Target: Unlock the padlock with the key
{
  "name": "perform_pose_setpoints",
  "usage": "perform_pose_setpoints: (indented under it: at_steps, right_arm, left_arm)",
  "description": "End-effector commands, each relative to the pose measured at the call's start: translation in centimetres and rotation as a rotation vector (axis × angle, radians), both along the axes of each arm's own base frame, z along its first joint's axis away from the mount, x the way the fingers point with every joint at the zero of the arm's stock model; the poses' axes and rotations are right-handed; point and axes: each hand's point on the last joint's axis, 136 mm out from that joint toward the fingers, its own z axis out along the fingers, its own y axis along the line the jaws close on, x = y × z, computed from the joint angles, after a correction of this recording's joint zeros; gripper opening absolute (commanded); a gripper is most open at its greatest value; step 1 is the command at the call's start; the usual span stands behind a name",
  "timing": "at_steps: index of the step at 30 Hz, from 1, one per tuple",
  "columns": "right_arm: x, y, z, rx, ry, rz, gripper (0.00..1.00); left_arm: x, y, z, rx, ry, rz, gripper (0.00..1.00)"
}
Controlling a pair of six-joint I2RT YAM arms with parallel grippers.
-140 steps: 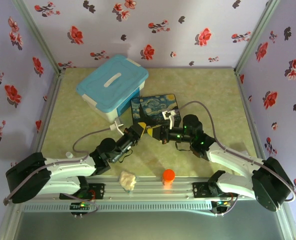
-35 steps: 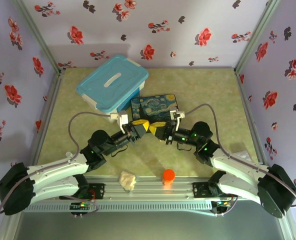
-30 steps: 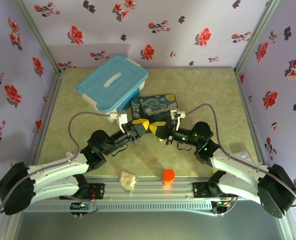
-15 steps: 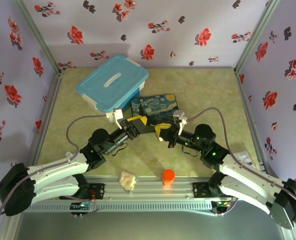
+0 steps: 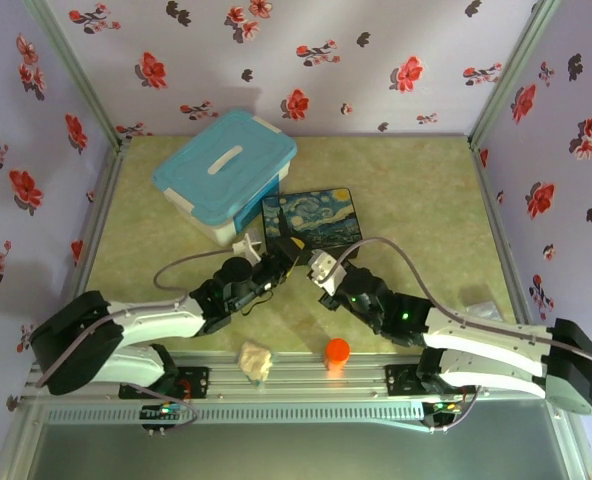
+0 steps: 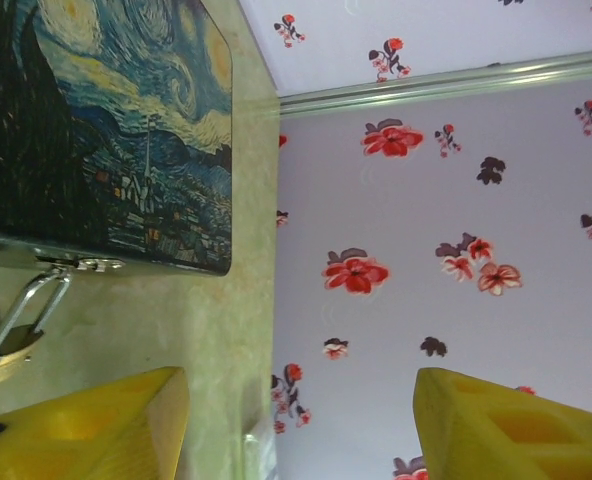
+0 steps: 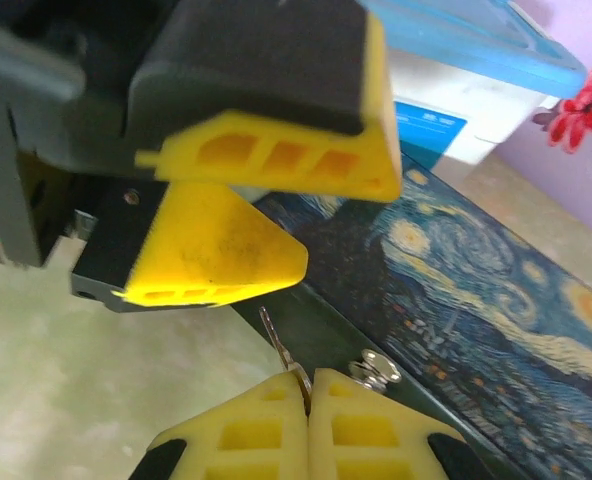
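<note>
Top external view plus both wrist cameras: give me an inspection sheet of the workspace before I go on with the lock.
Surface: mottled green tabletop, no spill seen.
Job's things: padlock hangs by its shackle from the hasp of the Starry Night box; key is pinched at the right fingertips.
Clutter: blue-lidded bin, orange cap, crumpled cream wad.
Grippers: left gripper open beside the box; right gripper shut on the key.
Cables: grey cable arcs from the left wrist, another from the right.
Surroundings: flowered walls on three sides.
</note>
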Motion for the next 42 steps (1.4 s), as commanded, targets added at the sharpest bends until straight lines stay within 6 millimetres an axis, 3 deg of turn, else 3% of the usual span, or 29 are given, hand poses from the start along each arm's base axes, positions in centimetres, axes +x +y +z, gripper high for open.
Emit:
perform_pose_setpoints:
  at_steps: [1,5,10,15,18,21,26,36,39,42]
  right_arm:
    - [1.3,-0.2,2.2,-0.064,-0.149,-0.073,0.0]
    - [1.5,0.1,2.5,-0.081,-0.203,-0.097,0.0]
    - [1.3,0.3,3.5,-0.038,-0.223,-0.086,0.0]
    - [1.1,0.9,2.1,-0.118,-0.233,-0.053,0.0]
    - [0.9,1.3,1.6,-0.141,-0.244,-0.035,0.0]
    - [1.2,1.2,1.1,-0.186,-0.261,-0.044,0.0]
    - [1.0,1.0,0.6,-0.245,-0.288,-0.042,0.0]
    - [0.7,0.4,0.1,-0.282,-0.315,-0.036,0.02]
    - [0.6,0.3,0.2,-0.267,-0.304,-0.039,0.08]
    - [0.1,0.3,0.6,-0.197,-0.246,-0.032,0.25]
  left_arm:
    - [0.2,-0.6,2.1,-0.165,0.008,0.01,0.58]
    - [0.0,-1.7,1.6,-0.207,0.034,-0.016,0.53]
    - [0.0,-2.0,-0.3,-0.225,0.082,0.003,0.52]
    - [-0.1,-2.9,0.2,-0.272,0.088,-0.014,0.52]
    - [-0.1,-3.2,0.3,-0.298,0.097,-0.021,0.41]
    - [-0.1,-3.1,-0.5,-0.297,0.116,-0.014,0.24]
    - [-0.1,-2.8,-0.9,-0.285,0.116,-0.009,0.22]
    - [-0.2,-2.8,-0.9,-0.276,0.107,-0.009,0.04]
    - [-0.2,-2.8,-0.5,-0.275,0.09,-0.012,0.0]
    - [-0.3,-2.7,0.2,-0.269,0.052,-0.016,0.0]
